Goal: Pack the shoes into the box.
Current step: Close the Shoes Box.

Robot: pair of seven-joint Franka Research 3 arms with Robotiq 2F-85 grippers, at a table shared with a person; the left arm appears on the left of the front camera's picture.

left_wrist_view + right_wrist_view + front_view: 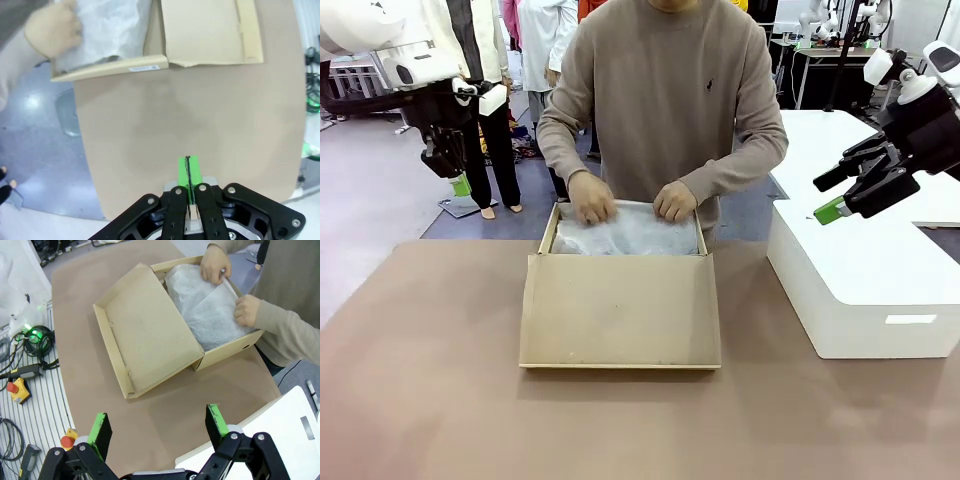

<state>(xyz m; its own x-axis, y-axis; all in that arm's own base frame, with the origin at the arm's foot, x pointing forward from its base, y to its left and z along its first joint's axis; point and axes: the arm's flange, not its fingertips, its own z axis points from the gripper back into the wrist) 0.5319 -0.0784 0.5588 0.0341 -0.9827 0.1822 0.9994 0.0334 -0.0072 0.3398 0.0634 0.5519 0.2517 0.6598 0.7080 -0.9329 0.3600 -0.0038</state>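
The tan cardboard box [620, 300] lies open at the table's middle, its lid flap folded toward me. White tissue paper [625, 232] covers its inside; the shoes are hidden. The person's two hands [592, 198] press on the tissue at the far rim. The box [150, 335] and tissue also show in the right wrist view, and the box [200, 35] in the left wrist view. My left gripper [458, 180] hangs high at the far left, shut on nothing, its green pads [184, 172] together. My right gripper [845, 195] hovers open above the white box.
A large white rounded box [860, 290] stands at the right edge of the brown table [420, 400]. In the right wrist view, cables and a red stop button [15, 387] lie on a white slatted platform beside the table.
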